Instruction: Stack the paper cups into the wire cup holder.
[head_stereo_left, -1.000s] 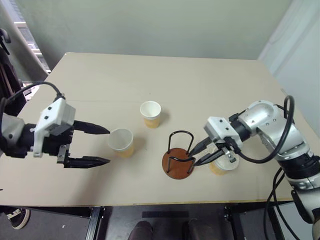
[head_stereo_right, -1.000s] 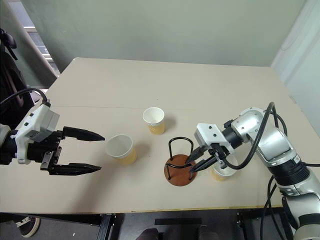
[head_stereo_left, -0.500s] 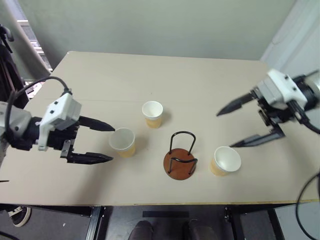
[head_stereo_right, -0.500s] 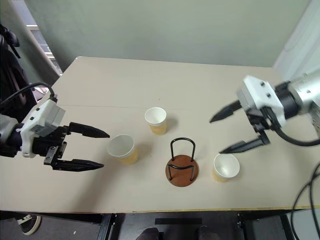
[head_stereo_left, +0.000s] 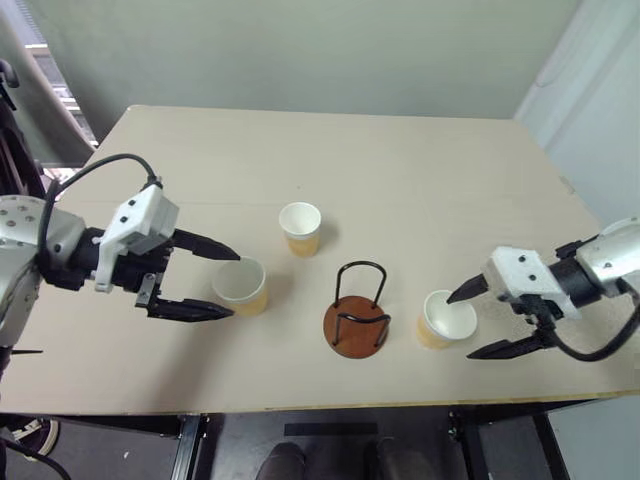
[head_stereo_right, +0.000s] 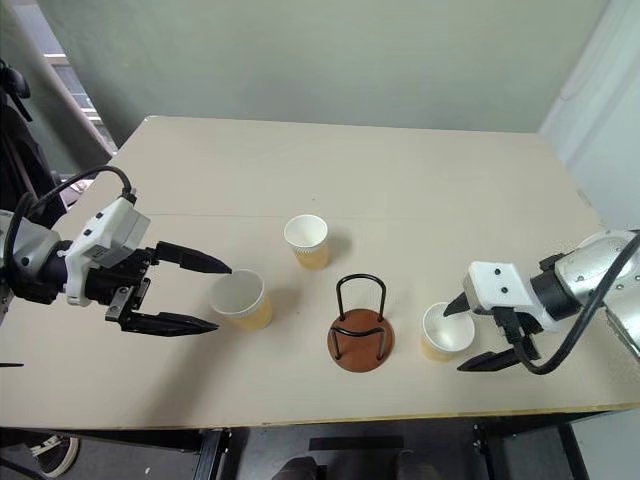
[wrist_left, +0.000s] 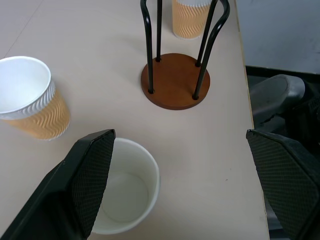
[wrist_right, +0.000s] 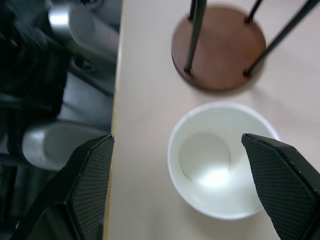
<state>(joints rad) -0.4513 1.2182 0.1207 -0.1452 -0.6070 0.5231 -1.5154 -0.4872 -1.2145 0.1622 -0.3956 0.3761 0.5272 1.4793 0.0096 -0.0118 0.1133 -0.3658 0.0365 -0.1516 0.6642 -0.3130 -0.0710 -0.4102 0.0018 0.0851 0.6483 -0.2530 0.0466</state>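
Three tan paper cups stand upright on the table: a left cup (head_stereo_left: 241, 285), a back cup (head_stereo_left: 300, 227) and a right cup (head_stereo_left: 447, 320). Between them stands the wire cup holder (head_stereo_left: 357, 320), a reddish-brown disc with black wire loops, nothing inside it. My left gripper (head_stereo_left: 235, 286) is open, its fingers either side of the left cup (wrist_left: 125, 192), which sits close to one finger (wrist_left: 92, 175). My right gripper (head_stereo_left: 460, 326) is open too, its fingertips flanking the right cup (wrist_right: 220, 160) from the right. Neither cup is gripped.
The beige table (head_stereo_left: 400, 180) has open room across its back half. Its front edge (head_stereo_left: 330, 408) runs close below the holder and the right cup. The holder's base (wrist_right: 217, 47) lies just beyond the right cup from my right gripper.
My right gripper left the spot by the holder, swung up and right while opening wide, then came down around the right cup. The left gripper stayed open by the left cup.
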